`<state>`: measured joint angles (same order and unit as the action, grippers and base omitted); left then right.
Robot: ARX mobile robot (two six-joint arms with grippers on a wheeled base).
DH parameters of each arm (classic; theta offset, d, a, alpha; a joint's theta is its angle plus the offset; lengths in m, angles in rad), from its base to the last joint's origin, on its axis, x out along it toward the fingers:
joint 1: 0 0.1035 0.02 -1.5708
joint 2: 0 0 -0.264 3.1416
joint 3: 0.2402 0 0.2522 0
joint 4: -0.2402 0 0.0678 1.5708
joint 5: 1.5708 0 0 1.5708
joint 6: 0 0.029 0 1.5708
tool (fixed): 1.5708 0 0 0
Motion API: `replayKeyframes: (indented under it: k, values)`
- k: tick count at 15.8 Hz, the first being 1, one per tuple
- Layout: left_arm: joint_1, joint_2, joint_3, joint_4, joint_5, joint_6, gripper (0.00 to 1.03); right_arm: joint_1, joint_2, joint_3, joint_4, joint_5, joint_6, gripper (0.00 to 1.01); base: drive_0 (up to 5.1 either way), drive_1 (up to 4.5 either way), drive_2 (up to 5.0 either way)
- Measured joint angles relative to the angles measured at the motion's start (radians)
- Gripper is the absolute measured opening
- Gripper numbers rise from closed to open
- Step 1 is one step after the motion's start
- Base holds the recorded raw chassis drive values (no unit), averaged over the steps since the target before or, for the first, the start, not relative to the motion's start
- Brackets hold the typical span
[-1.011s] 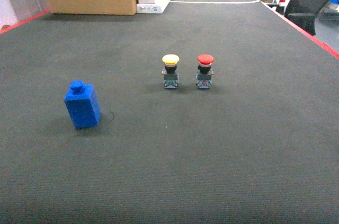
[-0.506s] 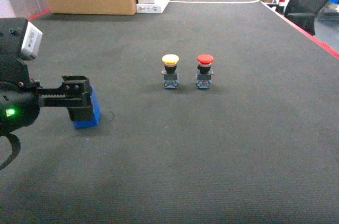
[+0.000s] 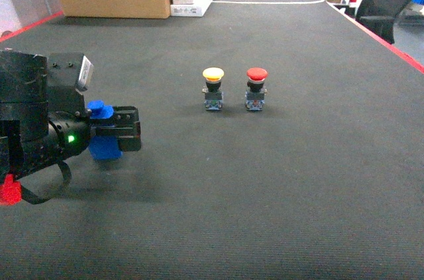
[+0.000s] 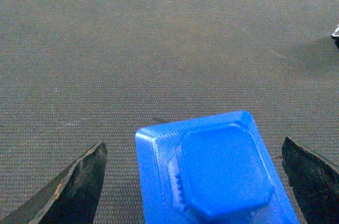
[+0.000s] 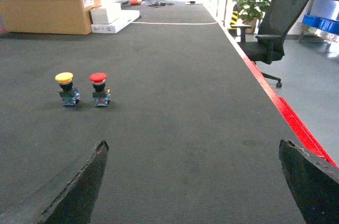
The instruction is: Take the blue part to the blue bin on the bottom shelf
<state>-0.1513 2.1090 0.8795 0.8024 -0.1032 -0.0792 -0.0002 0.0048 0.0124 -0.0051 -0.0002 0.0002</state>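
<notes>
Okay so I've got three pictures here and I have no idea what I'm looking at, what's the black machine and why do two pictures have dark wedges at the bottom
It is a wheeled robot with two arms, each ending in a pincer. The wide picture comes from a camera on the robot's head. The black bulk there is the left arm, with its left pincer around the small blue plastic block with a knob on top.

The other two come from cameras on the wrists, so the dark wedges are the pincer's own fingertips. The left wrist view looks down on the blue block, which sits between open fingers that do not yet touch it. The right pincer is open over bare mat.

On the dark grey ribbed mat stand two push-buttons: a yellow-capped one and a red-capped one.
</notes>
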Motion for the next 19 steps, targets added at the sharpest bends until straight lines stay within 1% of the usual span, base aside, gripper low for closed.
replayKeyframes:
  k: [1, 2, 3, 4, 5, 7, 9, 11, 12, 13, 14, 15, 16, 17, 18, 19]
  values:
    - [0.004, 0.014, 0.027, -0.01, -0.014, 0.0, 0.93, 0.0, 0.0, 0.0, 0.0, 0.0, 0.0, 0.98, 0.0, 0.0, 0.0]
    - [0.005, 0.019, 0.042, -0.019, -0.016, -0.003, 0.82, 0.0, 0.0, 0.0, 0.0, 0.0, 0.0, 0.98, 0.0, 0.0, 0.0]
    - [0.005, 0.019, 0.046, -0.023, -0.016, -0.016, 0.71, 0.0, 0.0, 0.0, 0.0, 0.0, 0.0, 0.98, 0.0, 0.0, 0.0]
    - [0.005, 0.019, 0.047, -0.024, -0.015, -0.026, 0.53, 0.0, 0.0, 0.0, 0.0, 0.0, 0.0, 0.98, 0.0, 0.0, 0.0]
    - [0.005, 0.019, 0.047, -0.023, -0.014, -0.026, 0.46, 0.0, 0.0, 0.0, 0.0, 0.0, 0.0, 0.98, 0.0, 0.0, 0.0]
    - [0.005, 0.017, 0.04, -0.014, -0.009, -0.025, 0.45, 0.0, 0.0, 0.0, 0.0, 0.0, 0.0, 0.98, 0.0, 0.0, 0.0]
    - [0.003, -0.01, -0.014, 0.032, -0.009, -0.011, 0.45, 0.0, 0.0, 0.0, 0.0, 0.0, 0.0, 0.98, 0.0, 0.0, 0.0]
    - [0.002, -0.109, -0.133, 0.112, 0.008, 0.011, 0.45, 0.0, 0.0, 0.0, 0.0, 0.0, 0.0, 0.98, 0.0, 0.0, 0.0]
    - [0.007, -0.205, -0.232, 0.171, 0.006, 0.016, 0.45, 0.0, 0.0, 0.0, 0.0, 0.0, 0.0, 0.98, 0.0, 0.0, 0.0]
    - [0.013, -0.311, -0.332, 0.189, 0.006, 0.025, 0.45, 0.0, 0.0, 0.0, 0.0, 0.0, 0.0, 0.98, 0.0, 0.0, 0.0]
    - [0.032, -0.467, -0.443, 0.136, 0.007, 0.027, 0.45, 0.0, 0.0, 0.0, 0.0, 0.0, 0.0, 0.98, 0.0, 0.0, 0.0]
    - [0.052, -0.645, -0.536, 0.047, 0.015, 0.027, 0.45, 0.0, 0.0, 0.0, 0.0, 0.0, 0.0, 0.98, 0.0, 0.0, 0.0]
    - [0.059, -0.84, -0.599, -0.061, 0.01, 0.029, 0.45, 0.0, 0.0, 0.0, 0.0, 0.0, 0.0, 0.98, 0.0, 0.0, 0.0]
    - [0.037, -1.039, -0.629, -0.193, 0.006, 0.03, 0.45, 0.0, 0.0, 0.0, 0.0, 0.0, 0.0, 0.98, 0.0, 0.0, 0.0]
    - [0.007, -1.235, -0.633, -0.344, -0.018, 0.021, 0.45, 0.0, 0.0, 0.0, 0.0, 0.0, 0.0, 0.98, 0.0, 0.0, 0.0]
    - [-0.019, -1.343, -0.634, -0.425, -0.041, 0.019, 0.45, 0.0, 0.0, 0.0, 0.0, 0.0, 0.0, 0.98, 0.0, 0.0, 0.0]
